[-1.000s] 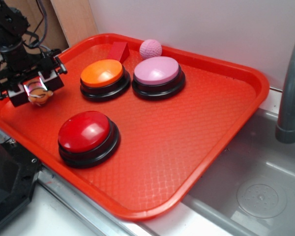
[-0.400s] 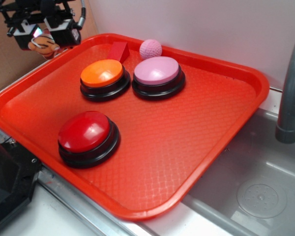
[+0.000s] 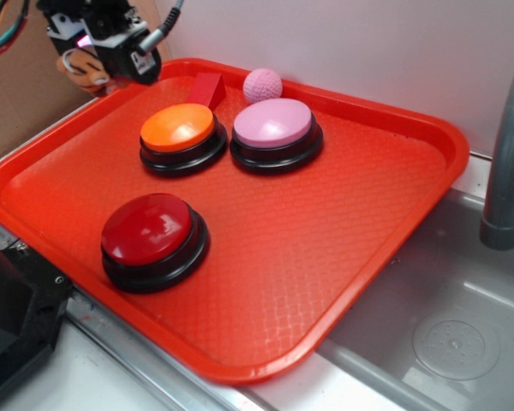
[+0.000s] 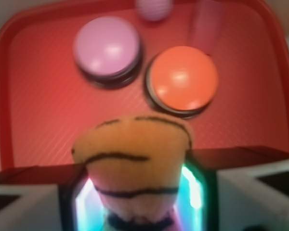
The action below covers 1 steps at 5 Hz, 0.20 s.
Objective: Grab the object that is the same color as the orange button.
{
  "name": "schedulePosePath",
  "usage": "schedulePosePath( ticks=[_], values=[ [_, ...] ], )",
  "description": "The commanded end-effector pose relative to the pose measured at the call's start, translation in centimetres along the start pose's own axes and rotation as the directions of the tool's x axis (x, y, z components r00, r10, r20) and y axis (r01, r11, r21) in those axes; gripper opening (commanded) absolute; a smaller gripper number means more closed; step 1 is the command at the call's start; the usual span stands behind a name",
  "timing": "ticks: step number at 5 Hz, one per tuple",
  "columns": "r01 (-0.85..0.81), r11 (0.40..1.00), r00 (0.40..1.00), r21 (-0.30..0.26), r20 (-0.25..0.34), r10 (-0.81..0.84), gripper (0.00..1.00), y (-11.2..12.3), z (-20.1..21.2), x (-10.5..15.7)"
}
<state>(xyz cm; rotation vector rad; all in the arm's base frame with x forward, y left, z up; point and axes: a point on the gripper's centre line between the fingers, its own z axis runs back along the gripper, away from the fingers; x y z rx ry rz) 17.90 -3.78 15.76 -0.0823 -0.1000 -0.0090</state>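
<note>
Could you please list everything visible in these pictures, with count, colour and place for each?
Tray: one, red, on the counter beside the sink.
Buttons: three; orange and pink at the back, red in front.
Pink ball: one, at the back rim.
Red block: one, behind the orange button.
Sink: one, grey, right.
Tap: one, grey, right edge.
Orange soft toy: one, dark lines, held above the tray's left corner.
Gripper: one, black, shut on the orange soft toy.

Plain wall, sink counter.
White wall point(image 3: 368, 43) behind; brown board point(image 3: 17, 94) at left. Grey sink basin point(image 3: 445, 325) with round drain at lower right, grey faucet pipe point(image 3: 507, 163) above it. Even indoor light.
</note>
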Motion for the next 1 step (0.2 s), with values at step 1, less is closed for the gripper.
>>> schedulePosePath(
  ticks=[1],
  values=[
    [0.202, 0.979, 0.979, -0.013, -0.013, -0.202, 0.00, 0.47, 0.53, -0.40]
  ],
)
